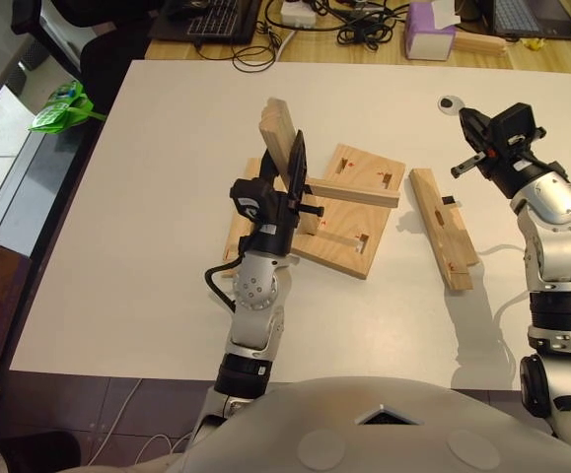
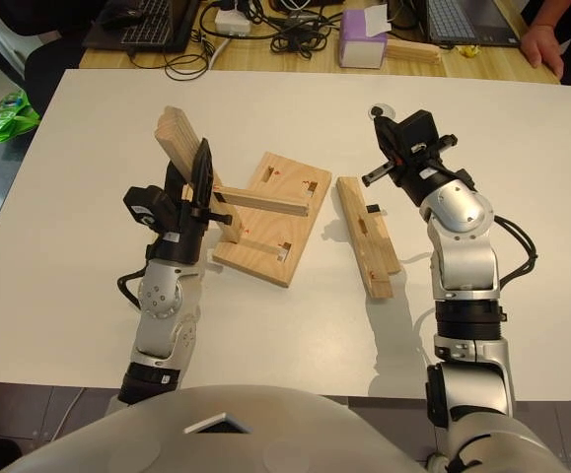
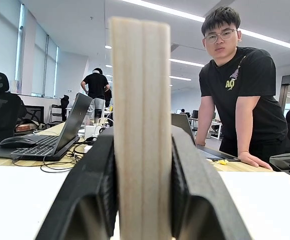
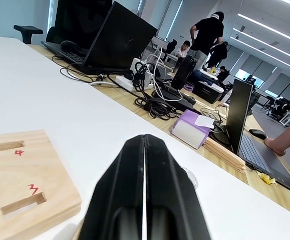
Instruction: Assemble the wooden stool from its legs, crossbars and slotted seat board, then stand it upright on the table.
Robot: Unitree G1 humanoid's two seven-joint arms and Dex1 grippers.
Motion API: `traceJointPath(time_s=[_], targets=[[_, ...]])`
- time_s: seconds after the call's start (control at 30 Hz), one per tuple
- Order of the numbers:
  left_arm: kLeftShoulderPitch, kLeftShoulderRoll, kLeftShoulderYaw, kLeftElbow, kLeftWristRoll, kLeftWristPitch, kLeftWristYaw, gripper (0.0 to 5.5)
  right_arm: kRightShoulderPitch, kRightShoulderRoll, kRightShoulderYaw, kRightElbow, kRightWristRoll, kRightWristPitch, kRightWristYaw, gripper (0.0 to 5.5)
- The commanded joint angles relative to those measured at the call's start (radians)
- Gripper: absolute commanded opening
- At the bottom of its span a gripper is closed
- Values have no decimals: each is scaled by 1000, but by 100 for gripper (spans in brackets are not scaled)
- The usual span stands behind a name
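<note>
- We find the left gripper raised over the white table, its two fingers clamped on the flat faces of a wooden leg.
- The held wooden leg is tilted, with its upper end leaning away to the robot's left. It stands above the left edge of the slotted seat board.
- The slotted seat board lies flat near the middle of the table, turned at an angle, with its rectangular slots facing up.
- A crossbar is held up above the board. Its left end runs in under the left gripper; we cannot tell whether it is joined to the held leg.
- A further wooden piece lies beside the board's left edge, partly hidden by the left arm.
- A second leg lies flat to the right of the board, apart from it.
- The right gripper hangs above the far right of the table, fingers pressed together on nothing, near a small round disc.
</note>
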Motion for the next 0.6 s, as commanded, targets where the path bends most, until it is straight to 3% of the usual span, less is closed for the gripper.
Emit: traceJointPath(time_s=[0.03,0.37,0.6], targets=[[45,-24,34,91,-50,42,-6,102,-28,-6,-4,10,4,-10,7,0],[33,-9,16,131,-21,27,3,102,-21,-6,-1,18,1,-32,11,0],[8,-14,46,163,109,77,130,102,-25,-6,3,32,-6,-46,10,0]])
